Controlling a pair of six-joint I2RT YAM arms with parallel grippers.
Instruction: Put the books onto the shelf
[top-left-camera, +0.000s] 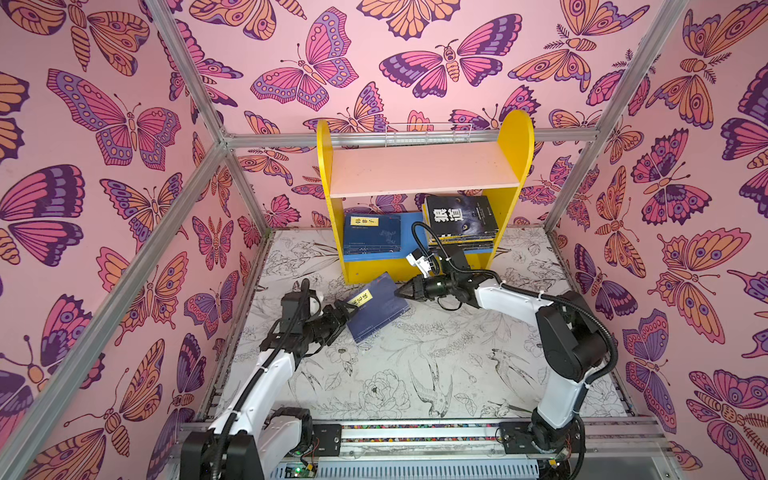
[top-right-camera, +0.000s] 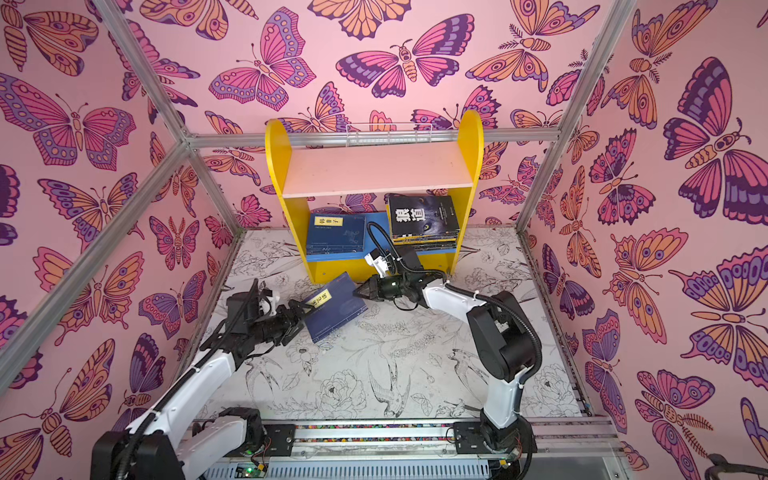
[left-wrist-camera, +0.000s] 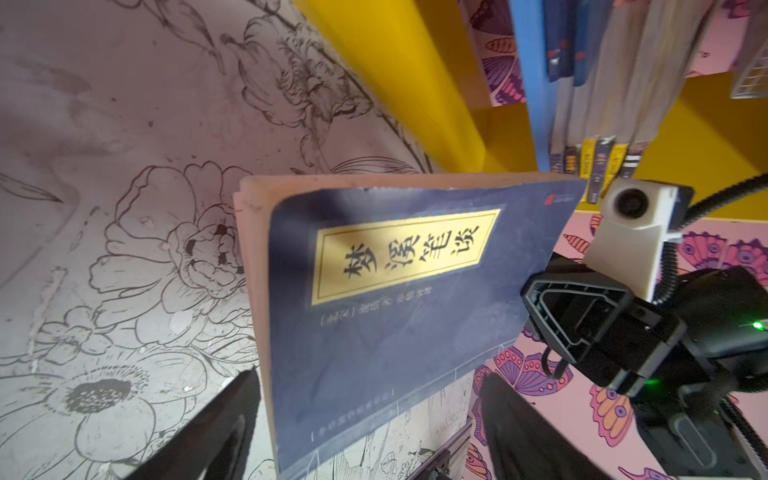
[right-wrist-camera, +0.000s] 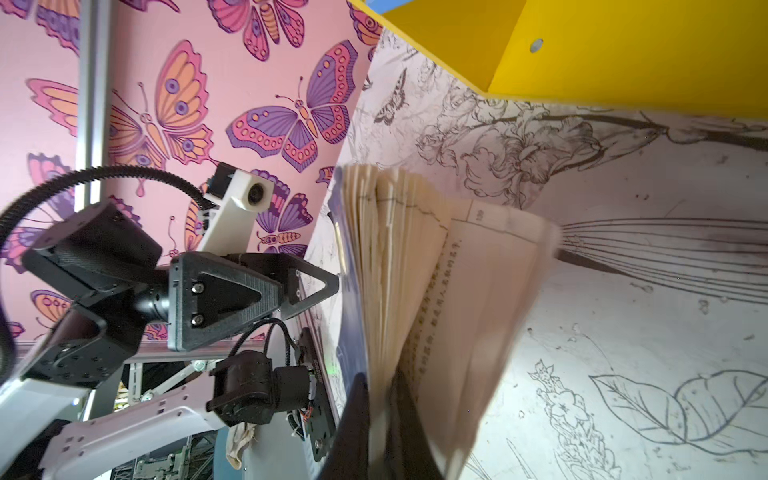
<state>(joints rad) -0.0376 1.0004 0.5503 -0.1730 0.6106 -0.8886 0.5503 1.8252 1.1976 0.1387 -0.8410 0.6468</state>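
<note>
We've got the shelf (top-left-camera: 515, 137) at the table's (top-left-camera: 415, 374) back edge, its lower board carrying a black-topped stack (top-left-camera: 459, 218) and a flat blue book (top-left-camera: 372, 235). Just before its base strip the navy book (top-left-camera: 380, 307) tilts: right gripper (top-left-camera: 401, 291) clamped on it, left gripper (top-left-camera: 344, 311) spread around its corner. Only the right wrist view shows the pages (right-wrist-camera: 415, 270) fanning loose.

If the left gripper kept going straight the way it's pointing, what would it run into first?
Most likely the navy book: its near end sits between the open fingers of the left gripper. Beyond it, the right gripper pinches the far edge.
</note>
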